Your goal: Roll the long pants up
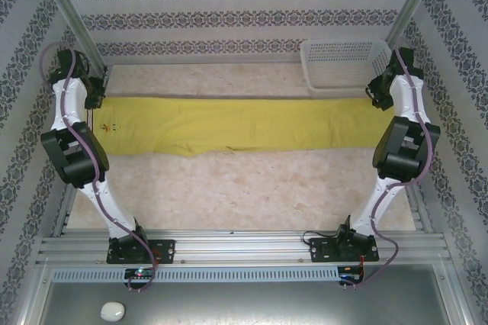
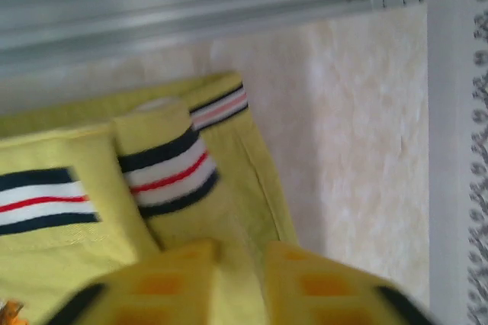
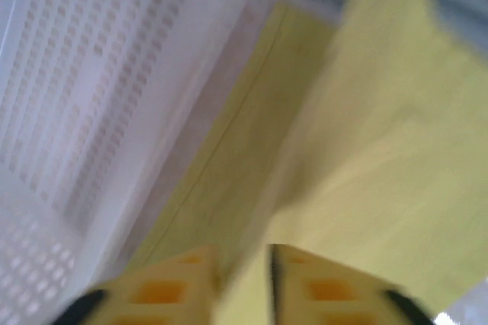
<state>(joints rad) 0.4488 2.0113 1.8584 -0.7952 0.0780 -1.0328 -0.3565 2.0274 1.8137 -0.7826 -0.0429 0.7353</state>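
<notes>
Bolted to black base plates (image 1: pixel 141 250), the white left arm (image 1: pixel 76 149) and white right arm (image 1: pixel 404 146) carry black joint housings, purple-grey cables (image 1: pixel 394 252) and blocky yellow fingers (image 2: pixel 164 283) with orange recesses.

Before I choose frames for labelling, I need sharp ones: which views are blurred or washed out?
Top external: evenly lit and fairly sharp, the long pants clear. Left wrist: motion-smeared, the left gripper out of focus, though the waistband stripes still read. Right wrist: worst blur, the white basket nearly blown out, the right gripper and cloth soft.
</notes>
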